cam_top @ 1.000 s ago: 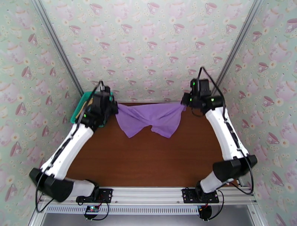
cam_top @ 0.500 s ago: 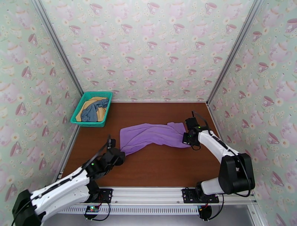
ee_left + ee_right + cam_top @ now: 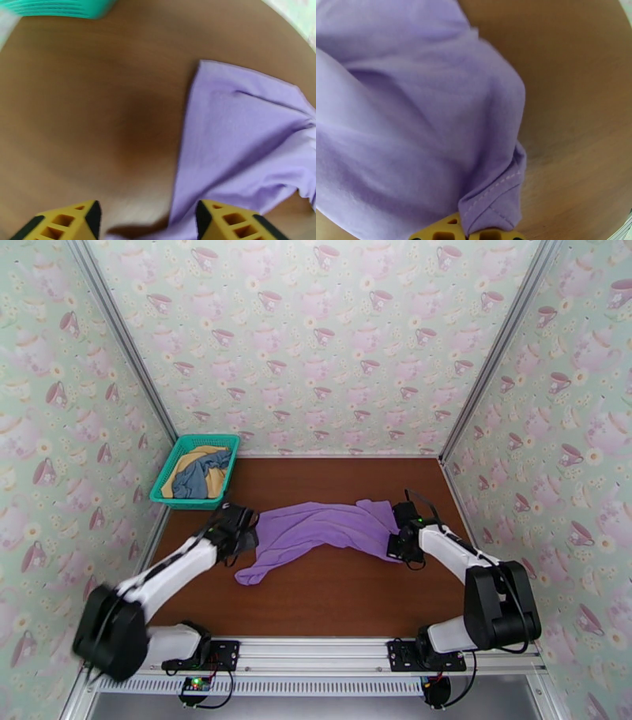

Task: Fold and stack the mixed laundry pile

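We're clamping the right gripper (image 3: 468,233) on a hem of the lilac shirt (image 3: 324,528). The left gripper (image 3: 148,216) is hovering wide and empty at its left end. The shirt is lying rumpled mid-tabletop (image 3: 332,599), and the grey-blue garment (image 3: 193,478) and mustard garment (image 3: 208,453) are sitting in the teal basket (image 3: 204,437) at the far-left corner, so we're judging nothing folded or stacked yet.

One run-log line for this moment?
left fingers: open beside purple shirt | right fingers: shut on shirt corner | basket: holds grey cloth, yellow cloth
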